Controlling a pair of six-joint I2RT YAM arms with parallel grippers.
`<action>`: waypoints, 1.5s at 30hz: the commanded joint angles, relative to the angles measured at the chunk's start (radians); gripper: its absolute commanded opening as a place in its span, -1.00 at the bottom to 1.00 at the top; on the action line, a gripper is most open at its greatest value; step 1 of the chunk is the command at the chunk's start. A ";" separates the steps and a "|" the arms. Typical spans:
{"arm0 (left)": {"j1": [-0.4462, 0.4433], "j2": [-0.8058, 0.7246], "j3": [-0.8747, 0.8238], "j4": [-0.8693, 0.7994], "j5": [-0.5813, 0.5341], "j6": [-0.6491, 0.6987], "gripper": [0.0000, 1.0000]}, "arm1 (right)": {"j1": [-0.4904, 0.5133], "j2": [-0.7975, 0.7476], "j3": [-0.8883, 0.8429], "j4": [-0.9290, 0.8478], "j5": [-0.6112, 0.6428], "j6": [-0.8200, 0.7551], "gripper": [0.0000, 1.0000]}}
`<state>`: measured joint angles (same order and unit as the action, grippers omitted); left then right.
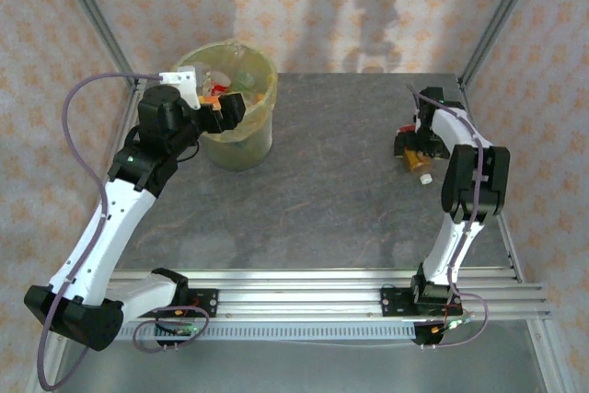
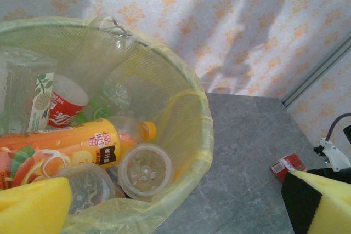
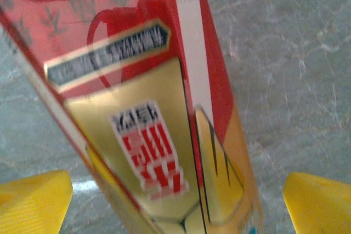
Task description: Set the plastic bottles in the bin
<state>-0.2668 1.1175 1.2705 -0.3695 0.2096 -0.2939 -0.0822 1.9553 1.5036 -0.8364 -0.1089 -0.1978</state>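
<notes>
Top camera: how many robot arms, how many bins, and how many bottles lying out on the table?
Robot arms: 2, the left arm and the right arm
Bins: 1, the bin
Bottles on the table: 1, the red-label bottle
Total: 4
</notes>
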 commanded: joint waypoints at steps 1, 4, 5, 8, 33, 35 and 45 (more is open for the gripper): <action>-0.005 0.001 0.032 0.021 0.016 -0.016 1.00 | -0.007 0.060 0.049 -0.021 0.026 -0.037 0.99; -0.006 0.002 0.034 0.022 0.013 -0.018 1.00 | -0.007 0.104 0.073 -0.038 0.029 -0.042 0.97; -0.005 0.005 0.036 0.021 0.014 -0.019 1.00 | -0.007 0.115 0.076 -0.041 0.026 -0.042 0.96; -0.007 0.009 0.042 0.021 0.015 -0.020 1.00 | -0.007 0.125 0.061 -0.032 -0.002 -0.040 0.91; -0.042 0.037 0.050 0.057 0.017 -0.081 1.00 | 0.185 -0.438 -0.243 0.237 -0.308 0.024 0.18; -0.054 0.044 0.049 0.073 0.028 -0.093 1.00 | 0.231 -0.525 -0.283 0.314 -0.351 0.046 0.15; -0.174 0.124 0.081 0.174 0.117 -0.129 1.00 | 0.446 -0.767 -0.376 0.619 -0.528 0.148 0.13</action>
<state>-0.4156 1.2289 1.3132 -0.2790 0.2726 -0.3935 0.3275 1.2160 1.1389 -0.3531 -0.5716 -0.0910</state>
